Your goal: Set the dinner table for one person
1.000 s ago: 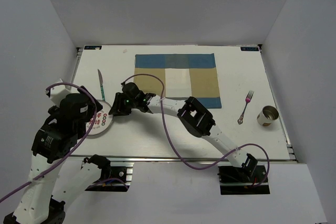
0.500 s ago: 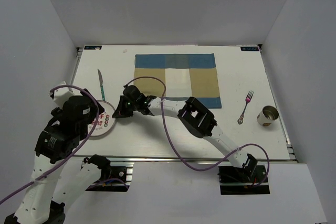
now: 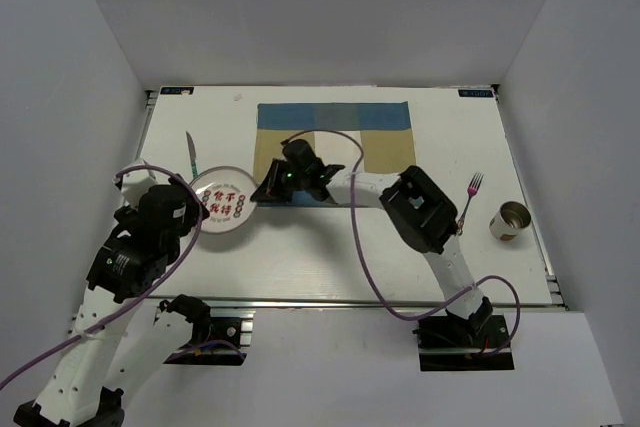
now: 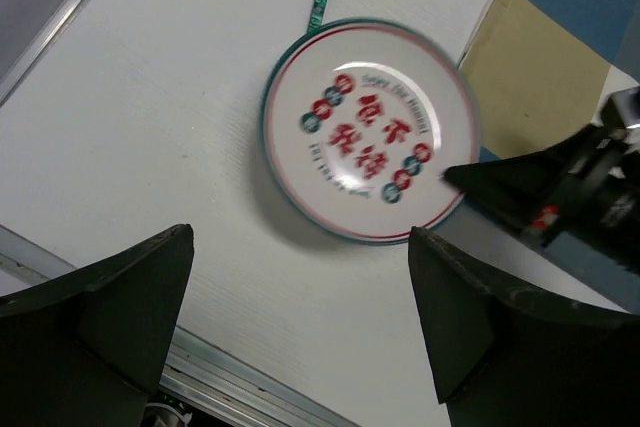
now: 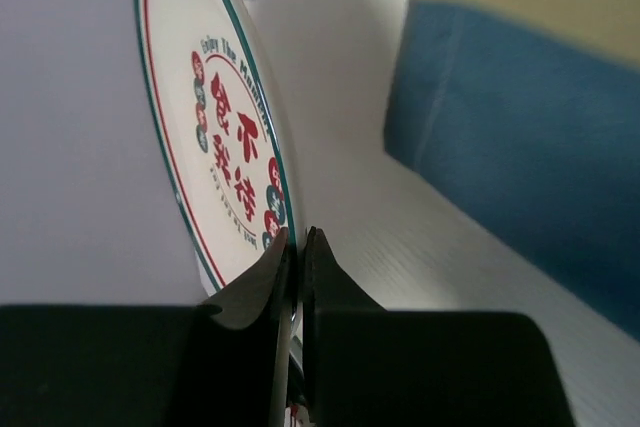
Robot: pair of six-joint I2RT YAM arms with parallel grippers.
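two arms: the right arm reaches low and far across the table (image 3: 460, 137) toward its left half, elbow raised near the placemat's (image 3: 340, 142) near right corner; the left arm is folded up at the near left corner, wrist tipped down at the plate (image 3: 224, 199)
right gripper (image 5: 297, 239): fingers clamped on the plate's rim, the thin edge pinched between them
left gripper (image 4: 300, 322): fingers spread wide with nothing between them, hanging over bare tabletop on the near side of the plate, apart from it
table: white top lying under both grippers and running out to a metal rail at the near edge
plate position: just left of the placemat's near left corner, held at its right edge, casting a shadow on the tabletop; the knife (image 3: 191, 159) lies just beyond it
right side: fork (image 3: 467, 202) and metal cup (image 3: 510, 220) side by side, well apart from both grippers
count: one plate, one knife, one fork, one cup, one placemat
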